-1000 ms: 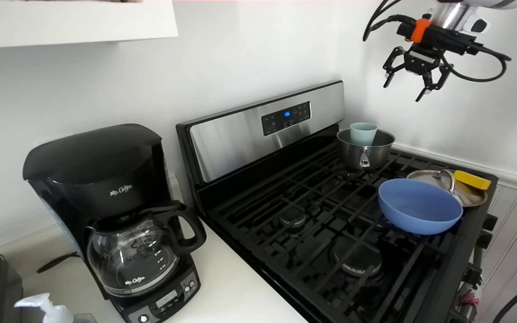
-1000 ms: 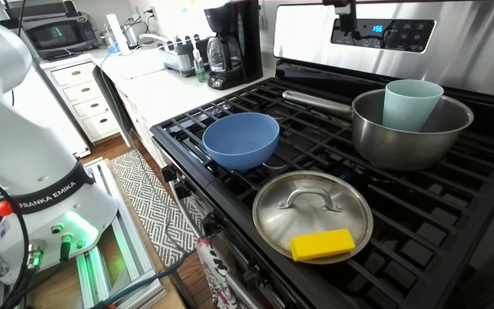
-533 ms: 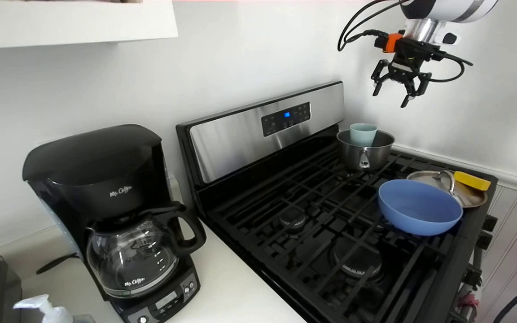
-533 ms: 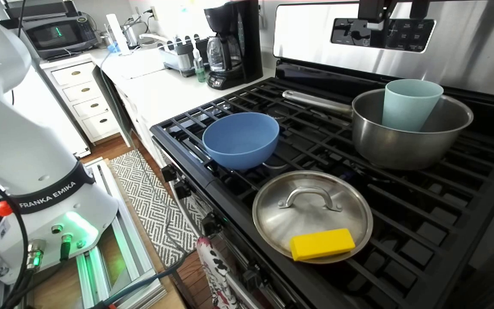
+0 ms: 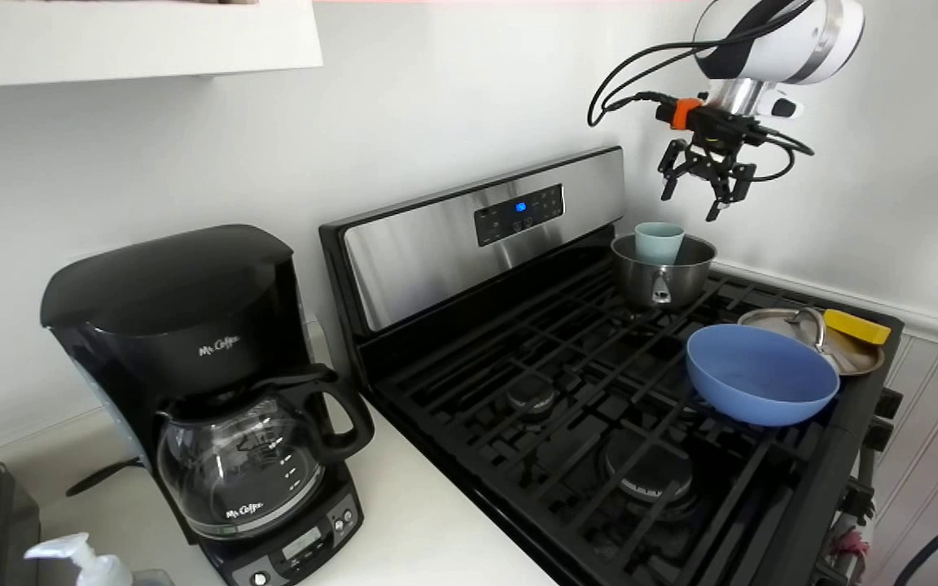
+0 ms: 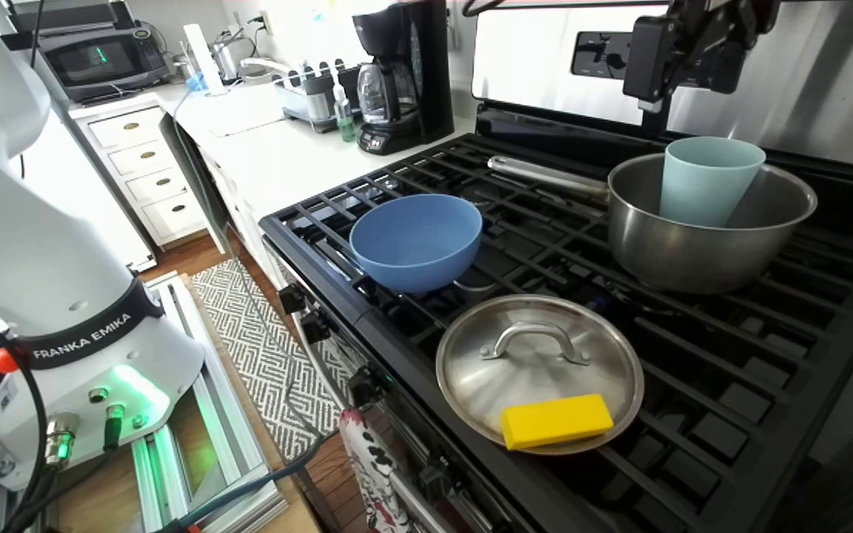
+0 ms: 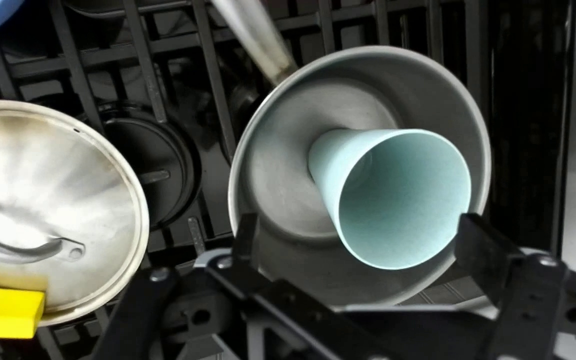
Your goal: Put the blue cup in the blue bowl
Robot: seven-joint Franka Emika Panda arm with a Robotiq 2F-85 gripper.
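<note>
While the white arm (image 6: 64,244) stands at far left, off the front edge of the black stove surface (image 6: 560,244), a black coffee maker (image 6: 426,74) with a glass jug (image 6: 375,92) sits on the white counter (image 6: 249,163) just beyond the left edge. Next comes the blue bowl (image 6: 415,274), resting on the surface close to the front edge. To its right, near the front right corner, lies a steel lid (image 6: 482,392) with its handle up; a yellow block (image 6: 557,422) rests on top, on the side toward the right edge. Further right, by the back right corner, is a steel pot (image 6: 693,266), its long handle pointing toward the left edge. The blue cup (image 6: 708,185) is inside this pot, well apart from the bowl; it leans to one side, and its mouth rises above the pot's rim. Over that same corner hangs the hand (image 5: 690,205), fingers (image 7: 245,245) pointing down. They are spread wide and grip nothing. In the wrist view the cup's mouth shows between them, while in an exterior view a gap parts them from the cup (image 5: 658,236). Behind, a steel panel (image 6: 834,81) rises along the back edge, and in an exterior view the hand hides part of its dark display (image 6: 600,53).
</note>
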